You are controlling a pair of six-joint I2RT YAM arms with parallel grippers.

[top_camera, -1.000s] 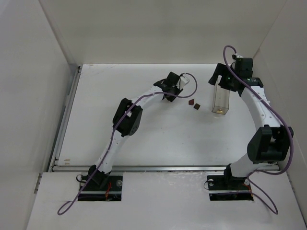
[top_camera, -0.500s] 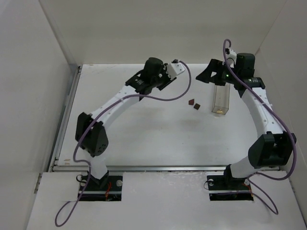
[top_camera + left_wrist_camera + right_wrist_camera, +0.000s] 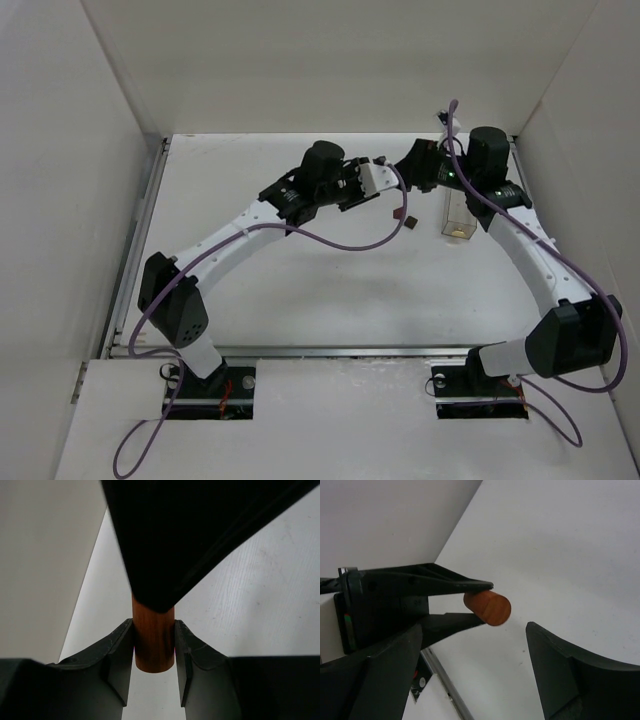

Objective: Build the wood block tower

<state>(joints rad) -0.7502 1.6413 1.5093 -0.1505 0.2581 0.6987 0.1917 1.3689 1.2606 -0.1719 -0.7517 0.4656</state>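
The left gripper [image 3: 154,630] is clenched on the orange-brown cylinder [image 3: 154,645], which is pinched between its fingertips and held above the table, just left of the clear container [image 3: 460,212] in the top view. The cylinder's long axis runs in line with those fingers. Its flat free end juts past them toward the right gripper [image 3: 474,628], whose jaws stand wide apart with that end between them.

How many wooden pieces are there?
3 clearly: a cylinder gripped in the left pincer, and two small dark blocks on the table beside the clear box. More may be hidden.
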